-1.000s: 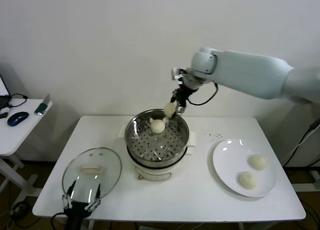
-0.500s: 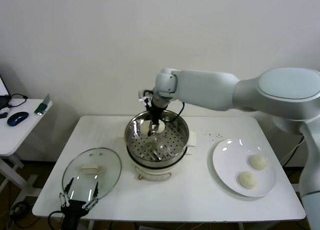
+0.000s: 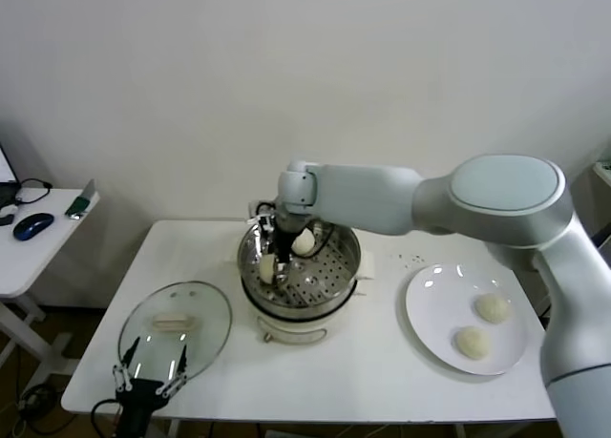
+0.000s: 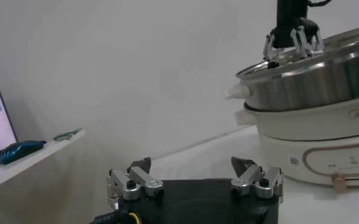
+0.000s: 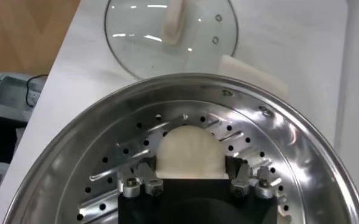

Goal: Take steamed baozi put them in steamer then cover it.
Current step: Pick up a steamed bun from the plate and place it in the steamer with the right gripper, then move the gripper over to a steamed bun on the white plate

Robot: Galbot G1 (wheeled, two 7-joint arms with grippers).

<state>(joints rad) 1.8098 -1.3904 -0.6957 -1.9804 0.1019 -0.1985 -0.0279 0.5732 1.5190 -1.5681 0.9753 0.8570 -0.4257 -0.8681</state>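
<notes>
My right gripper (image 3: 271, 268) is down inside the steamer (image 3: 307, 318), near its left wall, opening to let go of a steamed baozi (image 3: 266, 265). In the right wrist view that baozi (image 5: 191, 151) sits between the fingers on the perforated floor (image 5: 136, 146). A second baozi (image 3: 304, 241) lies at the back of the pot. Two more baozi (image 3: 493, 307) (image 3: 472, 342) lie on the white plate (image 3: 434, 300). The cover (image 3: 176, 328) lies flat on the table to the left; it also shows in the right wrist view (image 5: 170, 30). My left gripper (image 3: 150, 381) is parked open at the table's front left edge.
The white table (image 3: 382, 381) carries the steamer in the middle, the plate at the right and the cover at the left. A side table (image 3: 29, 257) with a mouse (image 3: 33, 225) stands farther left. The left wrist view shows the steamer (image 4: 313, 85) from the side.
My right arm has swung from the steamer's far right rim to the left and down into the pot, carrying the baozi. The left arm has not moved.
</notes>
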